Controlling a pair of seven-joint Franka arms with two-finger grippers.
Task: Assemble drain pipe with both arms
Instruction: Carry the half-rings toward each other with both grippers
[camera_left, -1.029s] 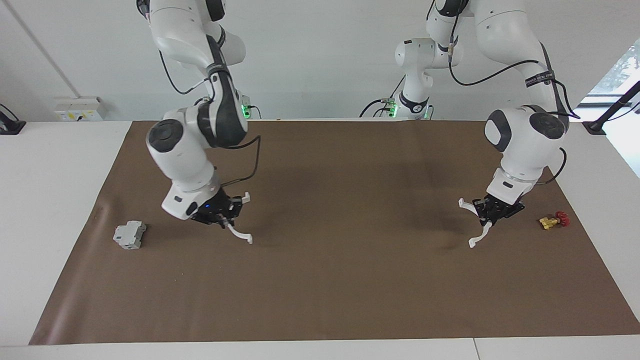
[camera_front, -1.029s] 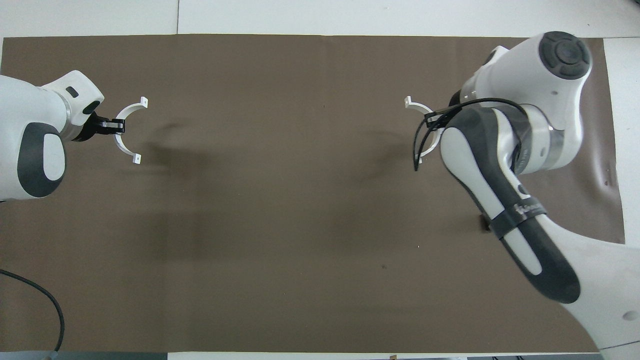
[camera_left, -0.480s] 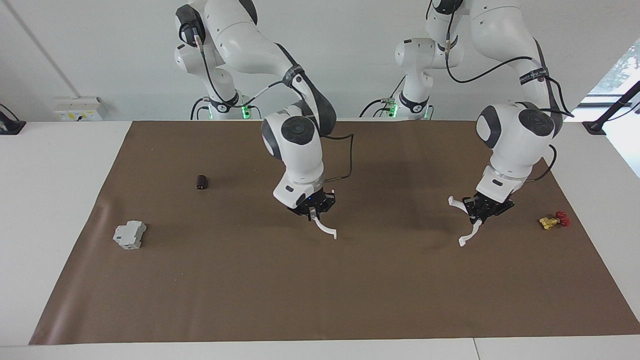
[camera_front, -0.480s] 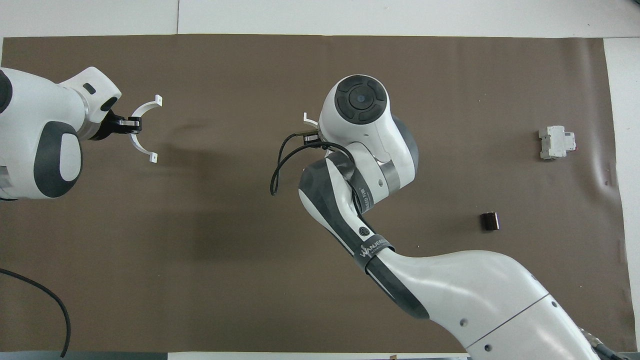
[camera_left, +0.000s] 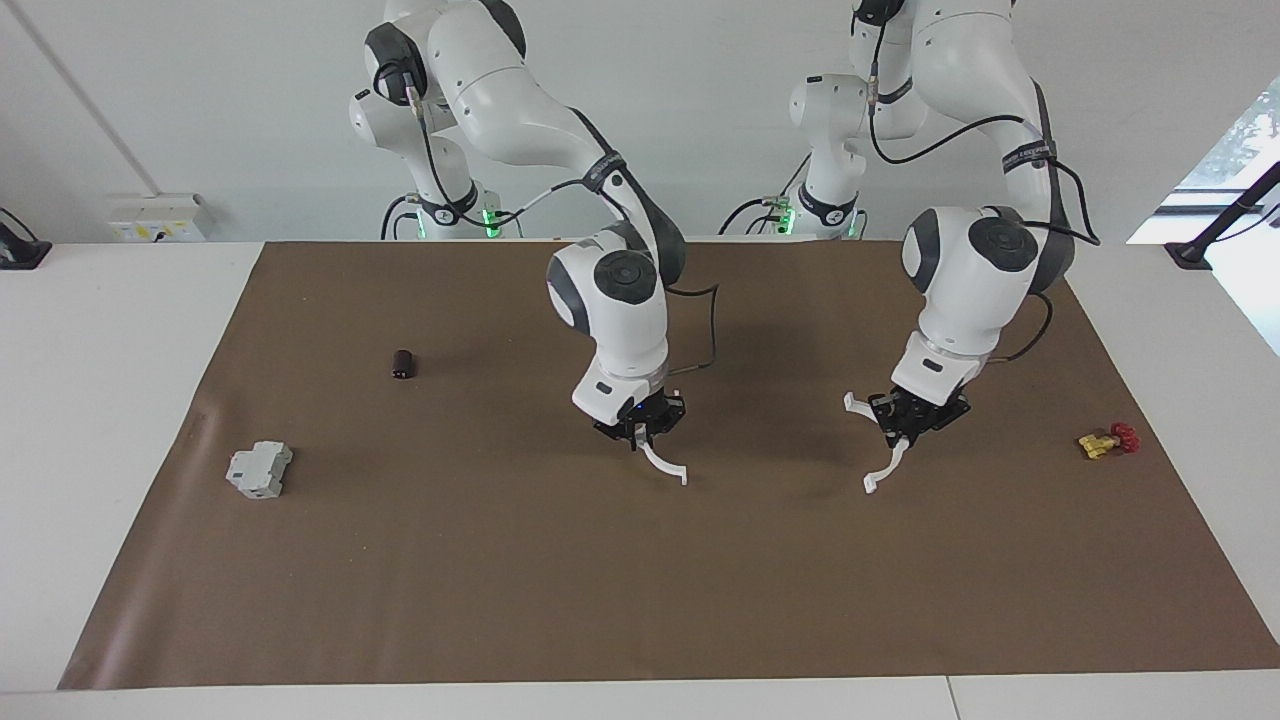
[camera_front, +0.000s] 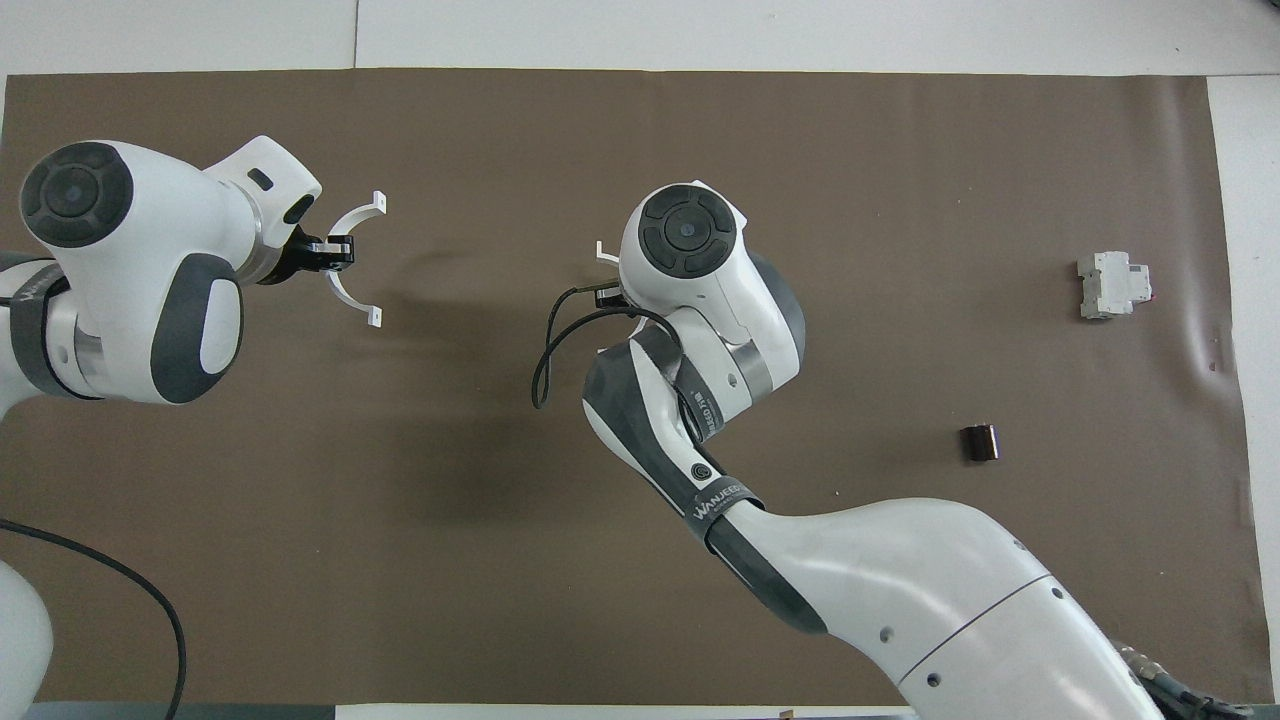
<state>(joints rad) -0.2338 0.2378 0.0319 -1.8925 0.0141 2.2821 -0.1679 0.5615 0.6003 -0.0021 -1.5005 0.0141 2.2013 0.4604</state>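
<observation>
Both pincers (camera_left: 640, 432) (camera_left: 905, 428) moved inward, clamping arcs (camera_left: 665, 464) (camera_left: 880, 470).

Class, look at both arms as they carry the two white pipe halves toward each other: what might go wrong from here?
1. Each claw, left and right, pinches its arc at one spot only, so the left half-ring or the right half-ring may twist when the end tabs meet.
2. In the overhead view the right arm's wrist hides most of its arc, so alignment is hard to check there.
</observation>
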